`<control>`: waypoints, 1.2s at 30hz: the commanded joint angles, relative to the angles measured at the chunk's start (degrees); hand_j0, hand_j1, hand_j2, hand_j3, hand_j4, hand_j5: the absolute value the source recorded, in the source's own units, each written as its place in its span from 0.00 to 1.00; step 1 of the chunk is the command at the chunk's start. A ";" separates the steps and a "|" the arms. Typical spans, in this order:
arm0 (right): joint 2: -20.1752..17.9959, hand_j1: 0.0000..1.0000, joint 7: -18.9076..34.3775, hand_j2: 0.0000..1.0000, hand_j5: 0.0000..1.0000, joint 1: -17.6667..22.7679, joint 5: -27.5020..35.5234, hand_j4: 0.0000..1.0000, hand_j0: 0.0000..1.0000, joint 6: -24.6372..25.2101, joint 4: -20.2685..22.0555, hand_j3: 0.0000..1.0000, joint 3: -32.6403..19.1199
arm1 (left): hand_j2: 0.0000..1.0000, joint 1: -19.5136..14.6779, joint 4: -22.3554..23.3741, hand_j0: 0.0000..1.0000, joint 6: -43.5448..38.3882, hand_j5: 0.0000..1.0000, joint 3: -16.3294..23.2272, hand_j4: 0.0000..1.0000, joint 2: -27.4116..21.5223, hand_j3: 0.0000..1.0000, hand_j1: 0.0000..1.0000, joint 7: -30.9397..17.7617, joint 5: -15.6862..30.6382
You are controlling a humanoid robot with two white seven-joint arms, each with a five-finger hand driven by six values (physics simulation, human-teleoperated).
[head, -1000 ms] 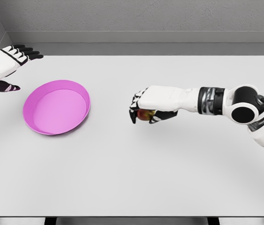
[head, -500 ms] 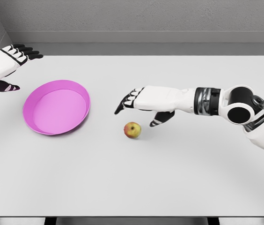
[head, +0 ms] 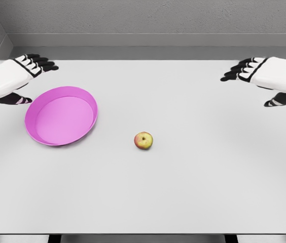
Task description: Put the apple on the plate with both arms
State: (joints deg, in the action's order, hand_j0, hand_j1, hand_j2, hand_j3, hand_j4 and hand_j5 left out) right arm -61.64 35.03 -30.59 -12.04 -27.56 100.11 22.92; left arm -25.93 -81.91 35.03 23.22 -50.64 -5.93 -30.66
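A small red-and-yellow apple point(head: 143, 140) lies on the white table point(head: 183, 177), free of both hands, a little right of the pink plate point(head: 61, 115). The plate holds nothing. My right hand point(head: 252, 81) hovers at the far right near the table's back edge, fingers spread and holding nothing, well away from the apple. My left hand point(head: 29, 78) sits at the far left just behind the plate's rim, fingers stretched out and holding nothing.
A grey wall point(head: 148, 20) runs behind the table. The table's front edge crosses the bottom of the picture.
My right hand let go of the apple, which now rests on the table, and drew back to the far right. My left hand shifted slightly toward the plate.
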 commanded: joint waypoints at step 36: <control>-1.55 1.00 -0.03 1.00 1.00 3.43 0.35 1.00 1.00 -3.47 0.09 1.00 -2.09 | 1.00 -14.24 -11.51 1.00 -0.03 1.00 25.12 1.00 13.19 1.00 1.00 -12.35 -6.78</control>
State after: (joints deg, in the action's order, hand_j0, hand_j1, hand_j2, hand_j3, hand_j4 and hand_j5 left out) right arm -63.07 35.03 -27.16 -11.94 -31.17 100.19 20.84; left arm -40.69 -93.34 35.07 45.81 -38.10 -18.23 -37.82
